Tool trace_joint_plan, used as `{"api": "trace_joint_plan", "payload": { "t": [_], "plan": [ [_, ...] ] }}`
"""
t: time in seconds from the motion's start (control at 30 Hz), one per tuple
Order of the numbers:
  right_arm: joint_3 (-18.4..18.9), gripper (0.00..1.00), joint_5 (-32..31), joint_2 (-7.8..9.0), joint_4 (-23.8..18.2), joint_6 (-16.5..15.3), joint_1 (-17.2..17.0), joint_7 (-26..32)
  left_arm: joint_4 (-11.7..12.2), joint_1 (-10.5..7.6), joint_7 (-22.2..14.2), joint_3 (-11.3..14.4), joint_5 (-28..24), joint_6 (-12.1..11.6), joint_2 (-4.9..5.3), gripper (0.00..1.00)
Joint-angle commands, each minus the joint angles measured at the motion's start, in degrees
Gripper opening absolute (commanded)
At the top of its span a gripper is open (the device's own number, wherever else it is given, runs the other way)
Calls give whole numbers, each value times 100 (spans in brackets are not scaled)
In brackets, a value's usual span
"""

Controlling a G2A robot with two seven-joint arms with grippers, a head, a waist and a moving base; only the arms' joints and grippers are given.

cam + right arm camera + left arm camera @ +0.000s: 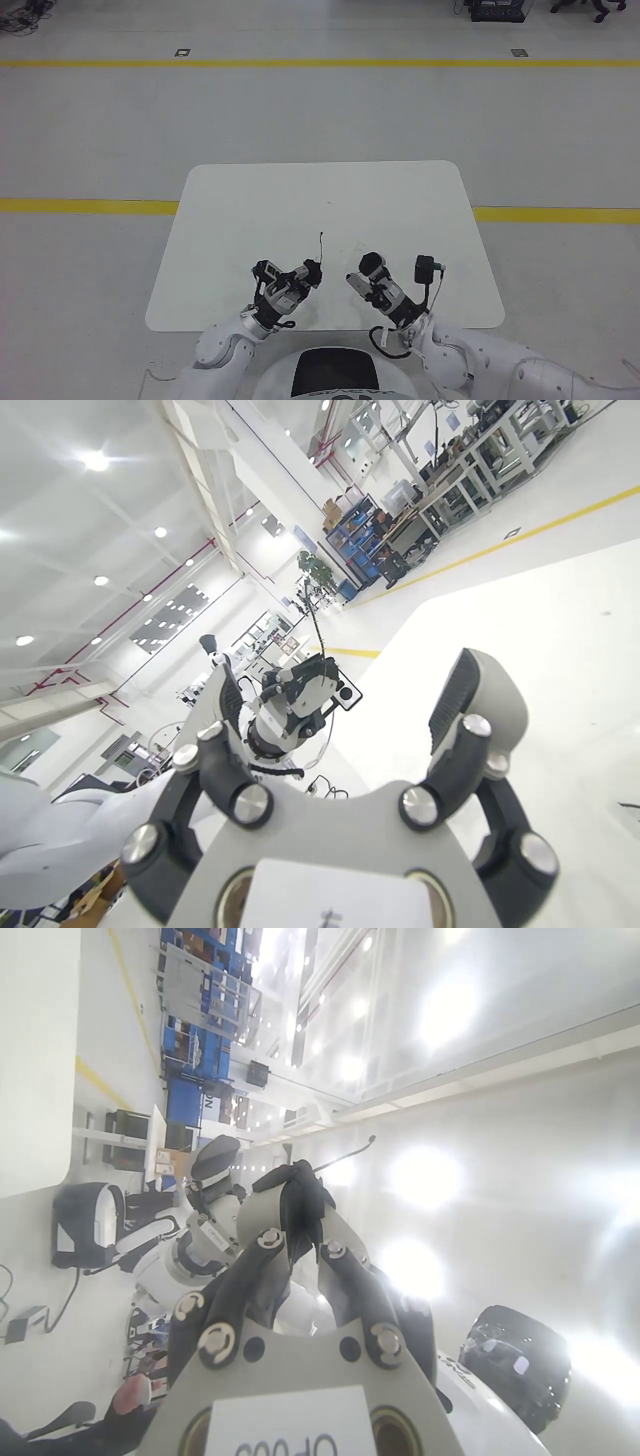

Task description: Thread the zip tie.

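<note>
- The far half of the table gives wide passage.
- At the near edge, the left gripper, its upright zip tie and the right gripper leave a narrow gap.

This is a big workshop hall, like in a factory. The pale floor carries yellow lines, the high ceiling has many round lamps, and blue storage racks and long workbenches stand farther back.

Thin black plastic zip tie: one.
White rounded rectangular table: one.
Grey two-finger grippers: two, left gripper and right gripper.
Yellow painted floor stripes: two.
</note>
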Motion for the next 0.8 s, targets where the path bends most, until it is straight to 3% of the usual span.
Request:
{"api": "trace_joint_plan", "payload": {
  "t": [0.0,0.5,0.77],
  "plan": [
    [0,100,113,2,-28,0,42,139,-16,21,7,-40,-31,-35,19,0],
    [16,100,1168,124,-193,0,547,1513,-181,234,26,-256,-221,-171,142,0],
    [436,100,1677,137,-204,0,385,2399,-239,304,51,-282,-250,-171,180,0]
  ]
}}
